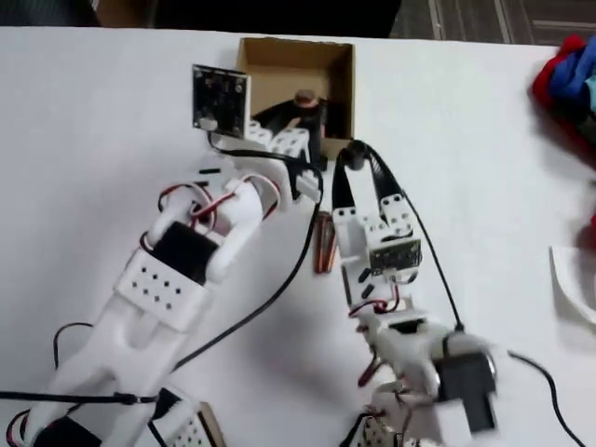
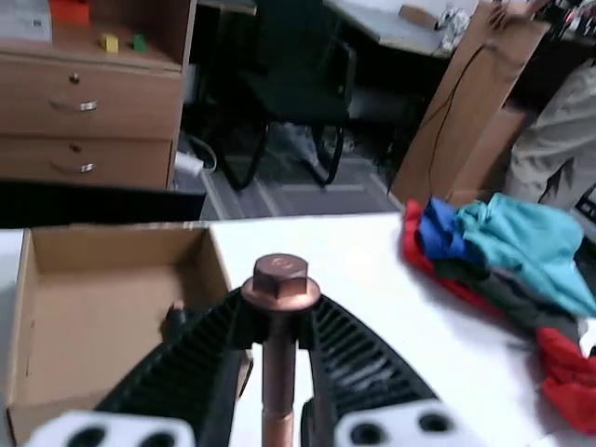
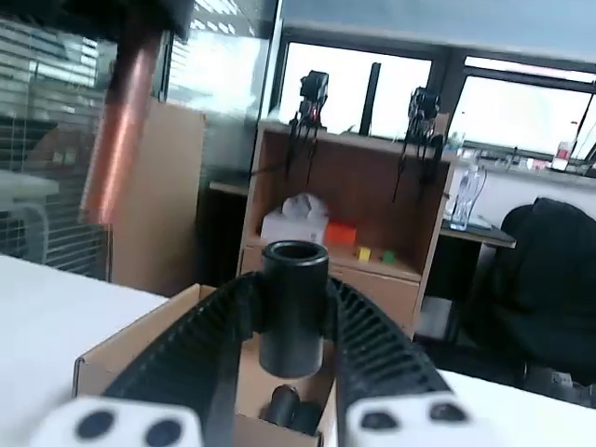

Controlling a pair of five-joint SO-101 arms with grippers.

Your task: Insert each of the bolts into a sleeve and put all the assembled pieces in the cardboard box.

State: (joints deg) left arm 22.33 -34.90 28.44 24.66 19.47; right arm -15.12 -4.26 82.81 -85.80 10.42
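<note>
The left arm (image 1: 177, 261) lies stretched on a slant from the table's near edge toward the cardboard box (image 1: 340, 56), its wrist bent so that the left gripper (image 2: 279, 321) reaches over the box's near wall. Its jaws are closed narrow on a copper bolt (image 2: 279, 279), gripping just under the hexagonal head; the bolt stands roughly upright, head on top, shank hanging free below the fingers, above the box's near right part. The box stands open on the white table (image 1: 484, 140), and a few dark cylindrical pieces (image 3: 287, 407) lie on its floor. In front of the box, between the two arms, two copper pieces (image 1: 323, 242) lie side by side on the table, close beside the right gripper's wrist. The right gripper (image 3: 294, 291) sits just outside the box's near right corner, its jaws clamped on a black sleeve (image 3: 294, 312) that stands upright with its open mouth facing up. The bolt's shank and the sleeve are near each other but apart, not touching. The right arm (image 1: 410, 345) runs almost straight back from that corner to the table's near edge. Far to the right of the box lies a heap of red and blue clothes (image 1: 568, 74).
</note>
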